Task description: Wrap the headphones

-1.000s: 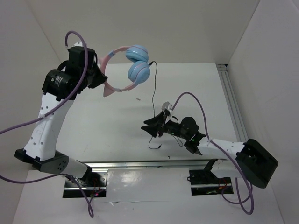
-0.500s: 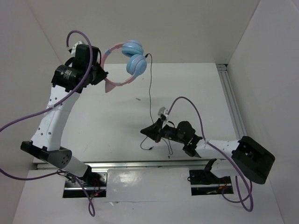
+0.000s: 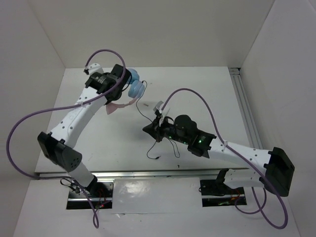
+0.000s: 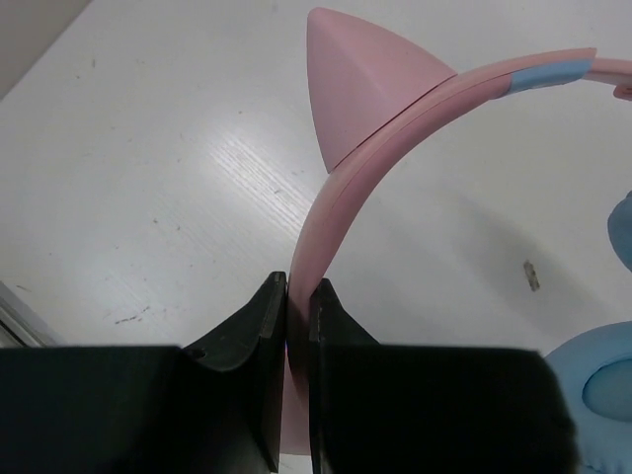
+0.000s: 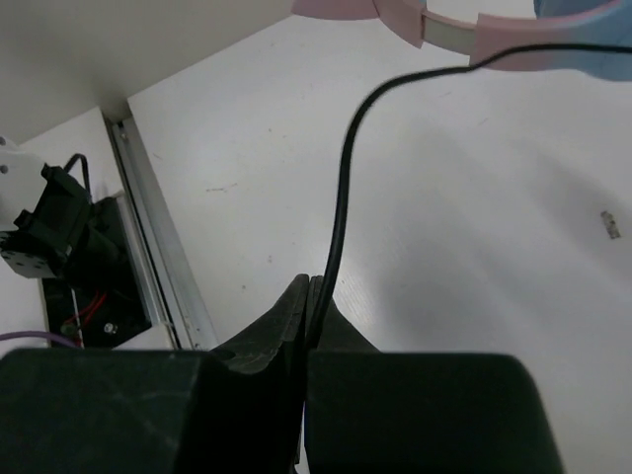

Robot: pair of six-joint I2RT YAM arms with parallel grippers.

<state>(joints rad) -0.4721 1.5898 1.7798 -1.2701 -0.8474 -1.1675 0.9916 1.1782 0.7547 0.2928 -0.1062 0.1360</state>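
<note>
The headphones have light blue ear cups and a pink headband with a cat-ear point. My left gripper is shut on the headband and holds the headphones above the table's back left. The thin black cord runs from the headphones to my right gripper, which is shut on it. The cord's loose end lies on the table below the right gripper. The headband also shows at the top of the right wrist view.
A small speck lies on the white table. An aluminium rail runs along the right side and another along the near edge. White walls enclose the back and sides.
My left arm has swung down, lowering the headphones toward the table. My right gripper has moved up and left with the cord, closer to the headphones.
</note>
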